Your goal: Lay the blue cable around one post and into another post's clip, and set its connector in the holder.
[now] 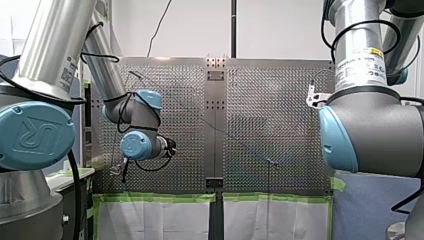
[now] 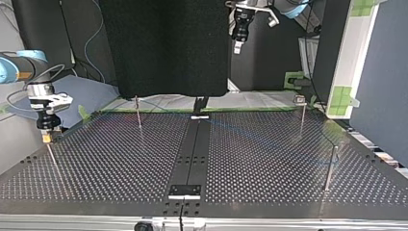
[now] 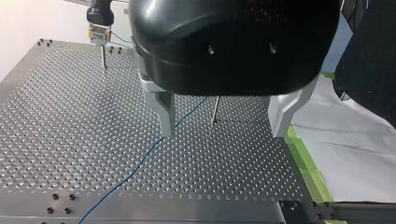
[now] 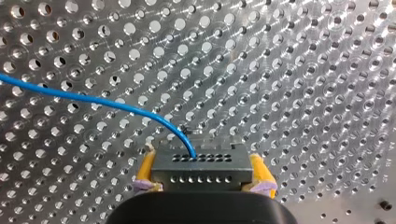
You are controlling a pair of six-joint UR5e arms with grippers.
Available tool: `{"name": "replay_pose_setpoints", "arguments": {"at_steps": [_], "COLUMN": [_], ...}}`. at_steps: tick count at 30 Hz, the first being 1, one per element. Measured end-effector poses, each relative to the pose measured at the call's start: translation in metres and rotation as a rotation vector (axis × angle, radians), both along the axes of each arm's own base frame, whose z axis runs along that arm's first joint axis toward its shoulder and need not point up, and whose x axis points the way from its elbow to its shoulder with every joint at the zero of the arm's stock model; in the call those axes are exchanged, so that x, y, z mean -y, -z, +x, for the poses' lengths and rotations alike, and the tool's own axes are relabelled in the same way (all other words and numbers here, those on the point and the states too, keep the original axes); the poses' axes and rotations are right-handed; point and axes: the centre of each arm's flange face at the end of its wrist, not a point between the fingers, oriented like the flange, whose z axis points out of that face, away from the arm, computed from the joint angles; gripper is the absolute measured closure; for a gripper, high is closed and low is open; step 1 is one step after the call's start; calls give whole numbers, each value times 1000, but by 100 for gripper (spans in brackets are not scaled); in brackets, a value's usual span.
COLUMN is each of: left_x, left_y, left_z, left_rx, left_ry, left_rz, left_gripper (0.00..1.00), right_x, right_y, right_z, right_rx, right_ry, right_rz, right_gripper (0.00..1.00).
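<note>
Blue cable (image 1: 250, 148), front view: a faint line on the perforated table (image 1: 280, 100), crossing the centre rail (image 1: 216, 125) at a slant.
My right gripper (image 2: 46, 138), top view: well off the centre rail (image 2: 192, 149), near the table's side edge, at the tip of a thin post (image 2: 53, 161).
My left gripper (image 2: 239, 45), top view: hangs high above the table, near the centre rail's far end.
Left wrist view: metal fingers (image 3: 163, 114) spread wide with nothing between them. The cable (image 3: 144, 158) runs under one finger and on to the centre rail (image 3: 187, 210). A second post (image 3: 215, 109) stands ahead of the fingers, beyond the rail.
Right wrist view: yellow pads (image 4: 145, 170) clenched on the connector (image 4: 201, 168), which is dark grey. The cable (image 4: 93, 99) leaves its upper face and curves away over the table's holes.
</note>
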Motion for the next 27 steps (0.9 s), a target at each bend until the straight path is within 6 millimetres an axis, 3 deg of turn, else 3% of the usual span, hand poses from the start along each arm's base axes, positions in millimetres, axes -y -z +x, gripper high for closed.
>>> {"name": "replay_pose_setpoints", "arguments": {"at_steps": [27], "left_x": [1], "left_y": [-1], "left_z": [2], "left_rx": [3], "left_ry": [0], "left_rz": [-3], "left_gripper": [0], "right_x": [-2], "right_y": [3], "right_z": [-8], "right_rx": [4], "right_ry": [12], "right_rz": [47], "right_gripper": [89]}}
